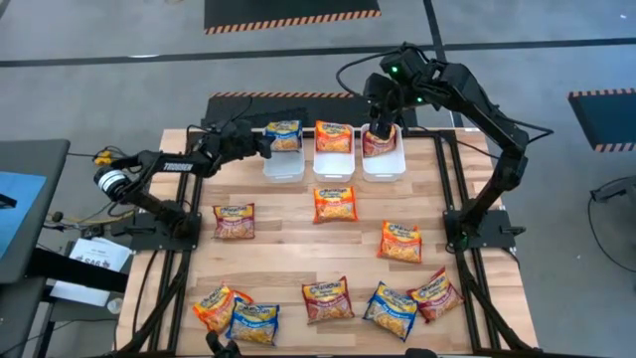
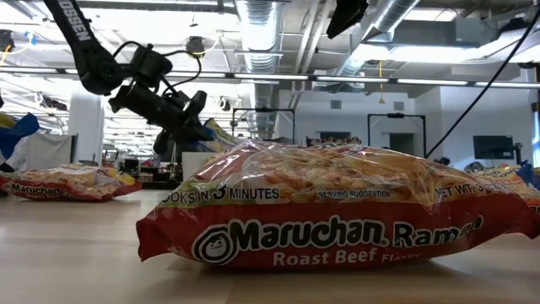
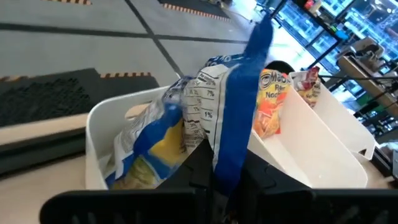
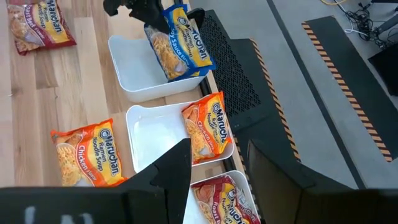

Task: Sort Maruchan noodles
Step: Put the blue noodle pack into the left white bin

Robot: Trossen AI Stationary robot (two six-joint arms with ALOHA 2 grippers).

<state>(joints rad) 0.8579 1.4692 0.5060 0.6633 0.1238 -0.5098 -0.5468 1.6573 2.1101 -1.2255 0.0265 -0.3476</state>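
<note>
the table top [image 1: 298, 254] is pale wood in jointed planks with visible grain and a smooth, lightly sheened finish; the three trays [image 4: 140, 78] are white plastic, smooth, thin-walled and semi-gloss; the noodle packets [image 2: 337, 211] are crinkly plastic film, glossy, printed, with crimped end seals. the blue packet [image 3: 186, 134] has the same shiny wrinkled film; the left gripper [image 3: 214, 186] and right gripper [image 4: 211, 168] have dark matt fingers; the arm links [image 1: 487, 109] are dark and matt; the floor [image 1: 119, 60] is grey and smooth.
</note>
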